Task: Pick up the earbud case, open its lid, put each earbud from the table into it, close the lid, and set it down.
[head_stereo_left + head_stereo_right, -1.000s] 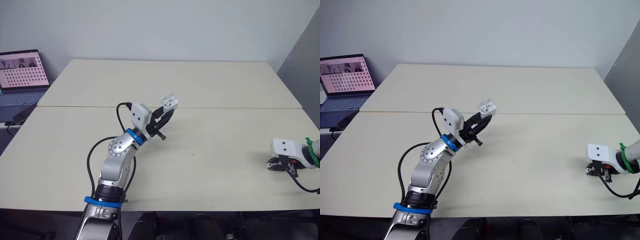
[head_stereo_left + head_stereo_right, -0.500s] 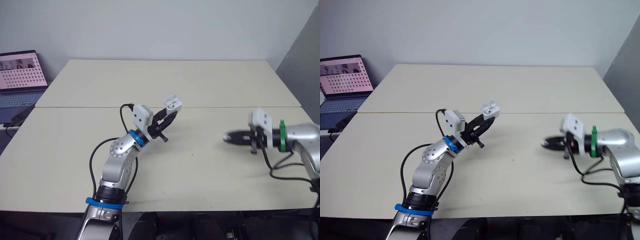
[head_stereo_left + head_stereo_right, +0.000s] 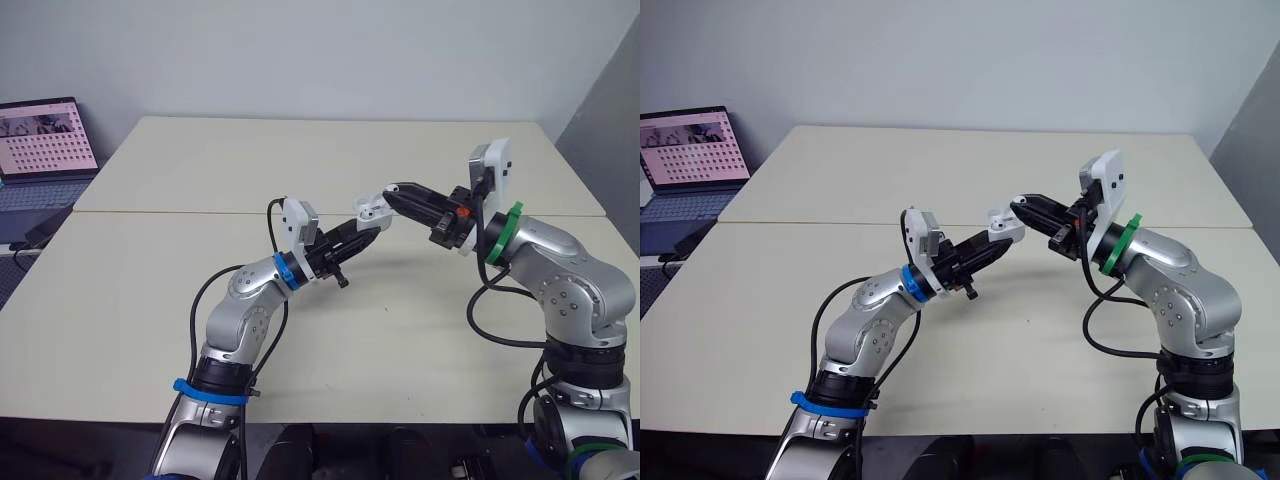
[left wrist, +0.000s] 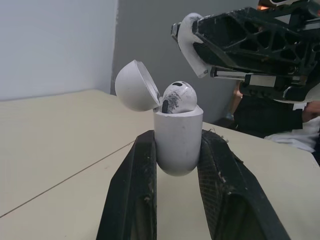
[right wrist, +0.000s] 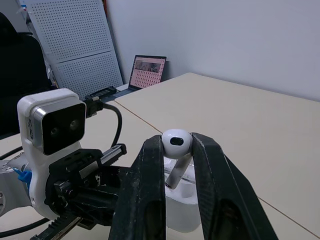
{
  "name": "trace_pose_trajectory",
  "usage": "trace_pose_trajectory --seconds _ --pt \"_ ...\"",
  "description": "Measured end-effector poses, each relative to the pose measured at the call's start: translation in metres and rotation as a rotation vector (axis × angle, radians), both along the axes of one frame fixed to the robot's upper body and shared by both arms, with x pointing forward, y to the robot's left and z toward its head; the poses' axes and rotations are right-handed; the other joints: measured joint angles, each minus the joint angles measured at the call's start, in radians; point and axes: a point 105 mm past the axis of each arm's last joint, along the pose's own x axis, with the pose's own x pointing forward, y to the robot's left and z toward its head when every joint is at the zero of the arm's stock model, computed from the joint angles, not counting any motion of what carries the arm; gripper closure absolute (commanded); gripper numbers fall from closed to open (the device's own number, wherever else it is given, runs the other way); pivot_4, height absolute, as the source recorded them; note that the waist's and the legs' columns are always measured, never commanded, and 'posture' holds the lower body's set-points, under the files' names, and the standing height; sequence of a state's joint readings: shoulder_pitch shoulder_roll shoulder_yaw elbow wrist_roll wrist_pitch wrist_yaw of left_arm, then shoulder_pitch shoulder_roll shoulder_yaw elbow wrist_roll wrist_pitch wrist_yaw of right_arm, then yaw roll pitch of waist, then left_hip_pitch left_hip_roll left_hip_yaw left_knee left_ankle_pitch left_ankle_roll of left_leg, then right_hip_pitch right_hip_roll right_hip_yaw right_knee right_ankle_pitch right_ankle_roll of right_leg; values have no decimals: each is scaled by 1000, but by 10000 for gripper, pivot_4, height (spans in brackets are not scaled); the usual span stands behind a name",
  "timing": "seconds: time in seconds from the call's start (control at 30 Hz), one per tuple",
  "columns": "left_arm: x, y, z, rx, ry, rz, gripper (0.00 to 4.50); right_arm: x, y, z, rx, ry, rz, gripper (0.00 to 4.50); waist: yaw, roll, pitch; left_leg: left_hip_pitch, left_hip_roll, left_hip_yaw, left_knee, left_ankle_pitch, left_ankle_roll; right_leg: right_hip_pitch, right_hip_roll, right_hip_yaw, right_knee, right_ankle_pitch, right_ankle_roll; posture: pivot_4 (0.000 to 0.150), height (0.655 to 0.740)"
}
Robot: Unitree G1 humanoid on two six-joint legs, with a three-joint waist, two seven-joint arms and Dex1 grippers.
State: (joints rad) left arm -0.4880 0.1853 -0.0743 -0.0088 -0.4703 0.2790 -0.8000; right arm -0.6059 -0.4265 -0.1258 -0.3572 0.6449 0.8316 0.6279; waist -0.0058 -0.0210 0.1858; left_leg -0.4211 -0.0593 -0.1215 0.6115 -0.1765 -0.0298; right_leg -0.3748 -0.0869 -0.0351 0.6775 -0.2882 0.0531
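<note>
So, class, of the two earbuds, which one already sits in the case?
The earbud seated in the open earbud case that the left gripper holds; the other earbud is pinched in the right gripper.

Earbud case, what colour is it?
Plain glossy white earbud case, clearest in the left wrist view.

Your right gripper (image 3: 1019, 205) swung up from the tabletop's (image 3: 420, 335) right edge to the case (image 4: 178, 142), earbud (image 5: 176, 140) between its jaws.
</note>
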Motion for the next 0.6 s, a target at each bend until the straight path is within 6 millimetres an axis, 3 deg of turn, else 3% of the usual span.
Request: trace_pose_trajectory --seconds 0.6 --pt "-1 -1 -1 6 1 -8 37550 13 3 -17 -112 -74 -49 40890 -2 0 0 0 0 0 0 0 0 0 0 0 0 0 0 1500 7400"
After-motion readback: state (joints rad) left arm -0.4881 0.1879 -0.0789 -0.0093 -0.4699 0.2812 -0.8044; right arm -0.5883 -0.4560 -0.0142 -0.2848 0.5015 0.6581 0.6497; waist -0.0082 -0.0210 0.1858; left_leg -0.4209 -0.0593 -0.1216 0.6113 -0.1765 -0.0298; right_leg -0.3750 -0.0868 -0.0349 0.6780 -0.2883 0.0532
